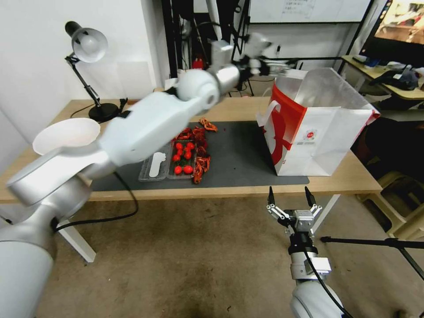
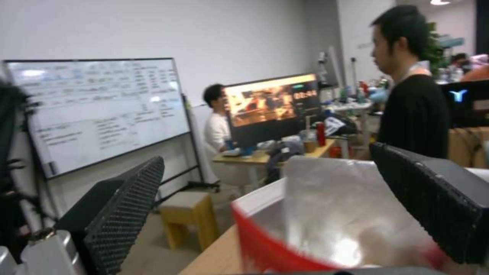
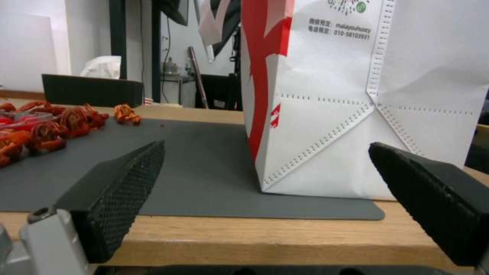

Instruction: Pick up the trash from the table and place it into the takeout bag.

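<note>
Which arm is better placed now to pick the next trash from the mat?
Right, probably. Its open tool waits low before the mat; the left tool, open, is high by the bag.

We see the takeout bag (image 1: 327, 141) standing upright on the right end of the dark mat, on the long light-wood table (image 1: 247, 109). The bag is white paper with red side panels, a small red logo on its front and white handles; its mouth gapes open, showing a pale, shiny lining. On the mat's left half lies the trash (image 1: 194, 152): red scraps scattered around a clear tray holding small red round pieces.
</note>
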{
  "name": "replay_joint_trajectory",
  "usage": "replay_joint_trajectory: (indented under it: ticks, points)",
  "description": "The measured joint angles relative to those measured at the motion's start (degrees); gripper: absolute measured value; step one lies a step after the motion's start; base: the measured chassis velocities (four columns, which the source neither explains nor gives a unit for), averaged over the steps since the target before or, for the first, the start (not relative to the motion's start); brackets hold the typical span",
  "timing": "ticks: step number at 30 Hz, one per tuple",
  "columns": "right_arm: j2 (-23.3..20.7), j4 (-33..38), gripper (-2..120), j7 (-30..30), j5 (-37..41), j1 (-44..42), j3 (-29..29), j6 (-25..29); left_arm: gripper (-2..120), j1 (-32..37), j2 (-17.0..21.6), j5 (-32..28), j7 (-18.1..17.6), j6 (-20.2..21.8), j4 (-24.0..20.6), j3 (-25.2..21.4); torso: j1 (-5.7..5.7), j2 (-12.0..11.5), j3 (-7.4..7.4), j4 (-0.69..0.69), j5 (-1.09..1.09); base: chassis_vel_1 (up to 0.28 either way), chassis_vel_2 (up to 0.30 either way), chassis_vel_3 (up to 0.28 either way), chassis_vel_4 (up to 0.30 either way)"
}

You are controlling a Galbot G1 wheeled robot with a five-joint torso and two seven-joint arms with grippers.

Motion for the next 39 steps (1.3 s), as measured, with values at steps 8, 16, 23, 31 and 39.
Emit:
replay_joint_trajectory:
  ticks: [8,16,23,31,39]
  points:
    - [-0.1,0.0,100,-0.1,-0.1,0.0,-0.2,-0.2,100,9.9,12.0,0.9,-1.7,0.3,-8.8,-9.3,0.0,0.0,0.0,-0.01,0.0,0.0,0.0,0.0,0.0]
    - [-0.2,0.0,100,-0.2,-0.2,0.0,-0.4,-0.3,100,19.3,18.7,2.9,-2.7,0.3,-13.3,-17.2,0.0,0.0,-0.01,-0.01,0.01,0.0,0.0,0.0,0.0]
    - [-0.3,-0.1,100,-0.3,-0.5,-0.3,-0.6,-0.3,100,30.1,24.3,5.3,-4.7,0.3,-19.2,-26.3,0.0,0.0,0.0,-0.02,0.03,0.0,0.0,0.0,0.0]
    - [-0.2,-0.4,100,-0.3,-0.9,-0.4,-1.0,-0.2,100,44.8,27.3,9.5,-7.3,-0.4,-26.1,-38.6,0.0,0.0,-0.01,0.01,0.0,0.0,0.0,0.0,0.0]
    - [-0.2,-0.5,100,-0.3,-1.2,-0.5,-1.4,-0.1,100,58.7,26.9,14.1,-8.9,-2.9,-30.8,-48.8,0.01,0.0,-0.01,-0.03,0.04,0.0,0.0,0.0,0.0]
